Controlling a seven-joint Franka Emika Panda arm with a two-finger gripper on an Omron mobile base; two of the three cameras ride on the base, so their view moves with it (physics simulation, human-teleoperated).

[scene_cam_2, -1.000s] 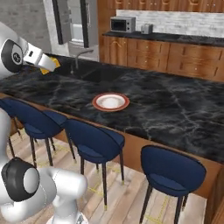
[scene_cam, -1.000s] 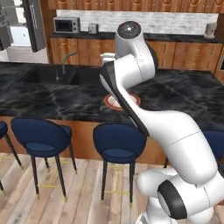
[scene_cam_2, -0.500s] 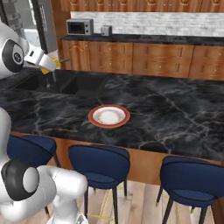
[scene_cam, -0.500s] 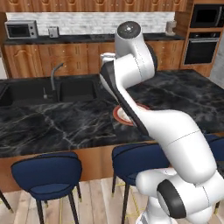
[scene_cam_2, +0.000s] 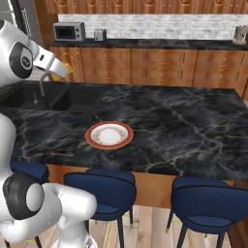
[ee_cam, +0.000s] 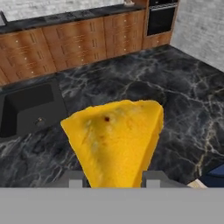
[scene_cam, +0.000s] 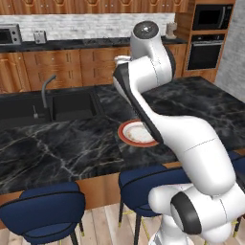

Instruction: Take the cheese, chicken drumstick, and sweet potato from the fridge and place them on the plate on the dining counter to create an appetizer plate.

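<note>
My gripper (ee_cam: 113, 179) is shut on the cheese (ee_cam: 116, 140), a yellow-orange wedge that stands up between the two fingertips. Seen from the right base, the gripper (scene_cam_2: 62, 70) hangs above the left end of the dining counter (scene_cam_2: 184, 121), over the sink side, with a bit of the cheese (scene_cam_2: 68, 69) showing at its tip. The red-rimmed plate (scene_cam_2: 92, 138) lies bare near the counter's front edge, lower and to the right of the gripper. From the left base the arm covers part of the plate (scene_cam: 123, 136). The chicken drumstick and sweet potato are out of view.
A black sink (scene_cam: 52, 107) with a faucet (scene_cam: 45, 88) is set into the counter's left part. Blue stools (scene_cam_2: 99, 191) line the near side. Wooden wall cabinets, a microwave (scene_cam_2: 67, 31) and an oven (scene_cam: 206, 33) stand behind. A dark grey fridge edge (scene_cam_2: 22, 14) shows far left.
The base has driven on, so both base views shifted: the counter and plate now sit closer and more central. The cheese stays in the gripper.
</note>
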